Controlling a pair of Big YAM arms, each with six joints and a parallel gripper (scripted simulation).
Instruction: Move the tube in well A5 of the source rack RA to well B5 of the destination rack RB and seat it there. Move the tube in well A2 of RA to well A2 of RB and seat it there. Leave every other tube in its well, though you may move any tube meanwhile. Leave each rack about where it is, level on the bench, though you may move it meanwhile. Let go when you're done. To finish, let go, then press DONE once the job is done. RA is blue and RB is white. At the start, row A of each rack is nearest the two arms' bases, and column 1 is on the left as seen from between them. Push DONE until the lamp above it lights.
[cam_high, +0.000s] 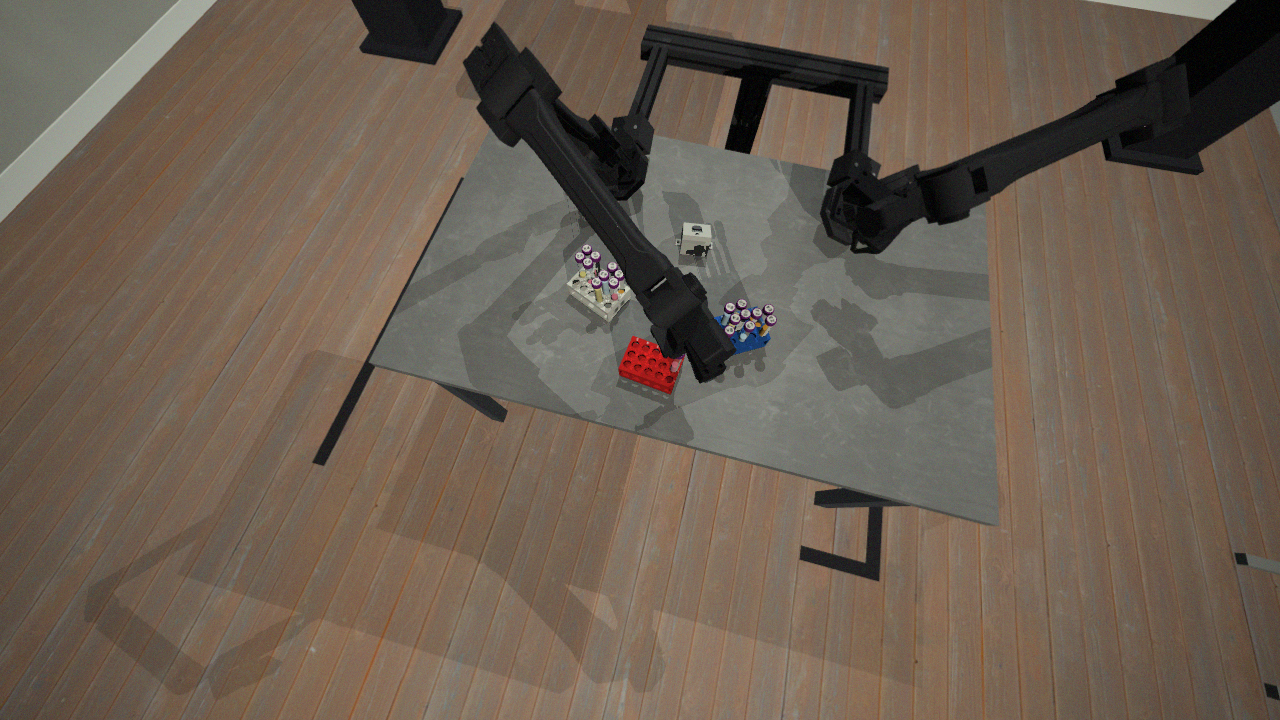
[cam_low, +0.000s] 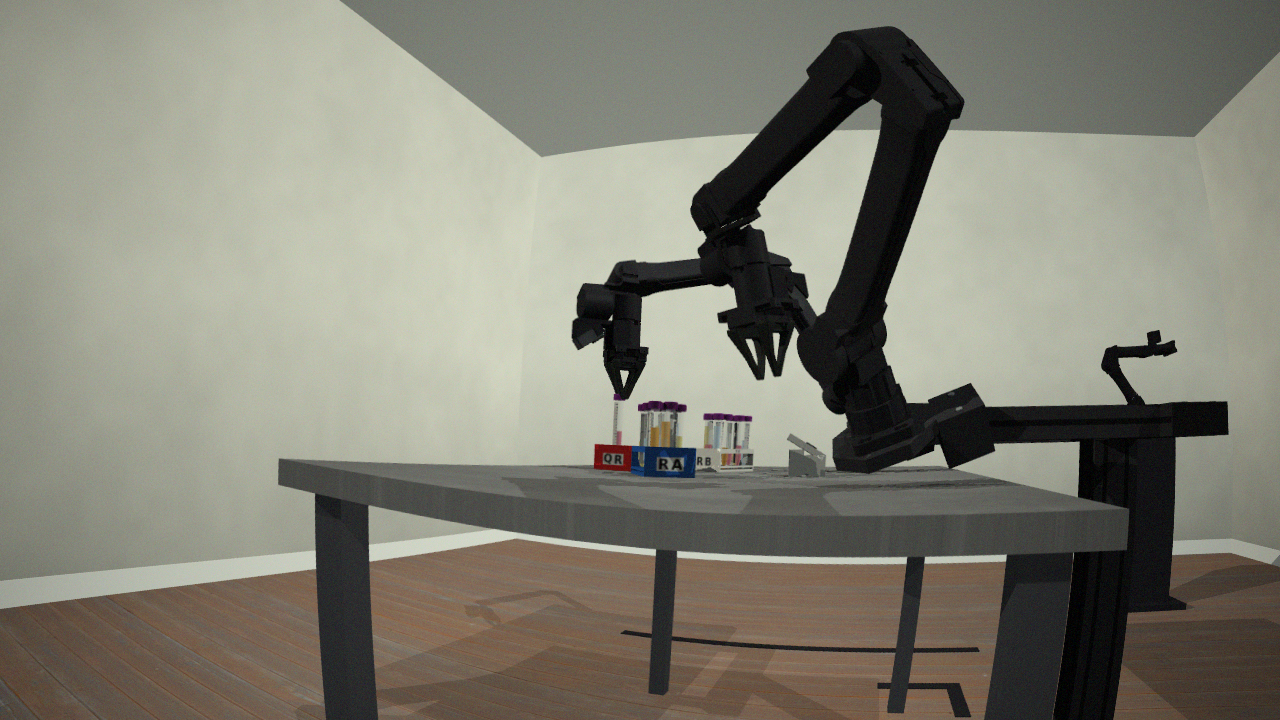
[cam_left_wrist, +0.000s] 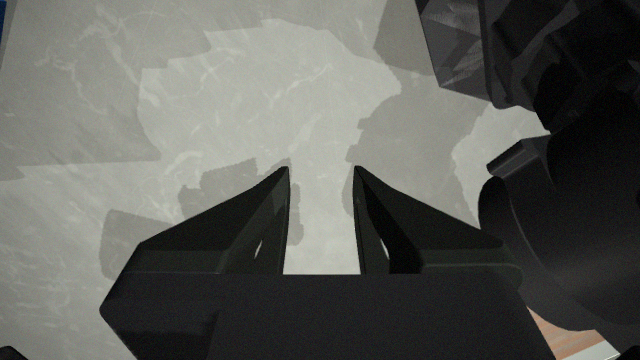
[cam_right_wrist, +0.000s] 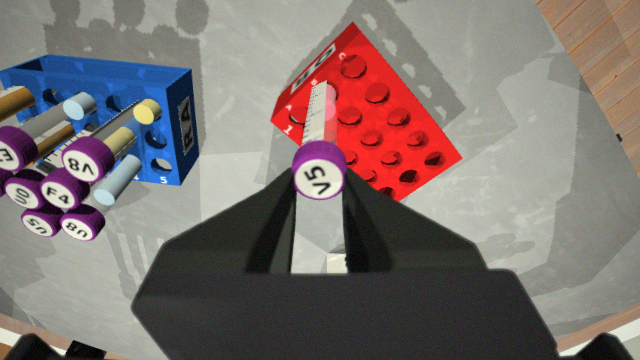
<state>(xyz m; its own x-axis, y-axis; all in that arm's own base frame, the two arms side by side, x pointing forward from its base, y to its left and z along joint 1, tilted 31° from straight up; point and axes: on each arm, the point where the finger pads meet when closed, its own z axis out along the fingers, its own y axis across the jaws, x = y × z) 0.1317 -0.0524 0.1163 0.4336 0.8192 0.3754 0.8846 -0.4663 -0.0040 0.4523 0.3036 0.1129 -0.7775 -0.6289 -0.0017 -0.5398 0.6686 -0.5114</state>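
Observation:
My right gripper is shut on the purple cap of tube V5. The tube stands over well B1 of the red rack QR; whether its bottom is inside is hard to tell. The blue source rack RA holds several purple-capped tubes; its well A5 looks empty. The white destination rack RB also holds several tubes and is partly behind the right arm. My left gripper is partly open and empty, high above the table.
The red rack QR stands beside RA, turned at an angle to it in the right wrist view. A white box stands nearer the arm bases. The right arm passes over the middle, between RB and RA in the top view.

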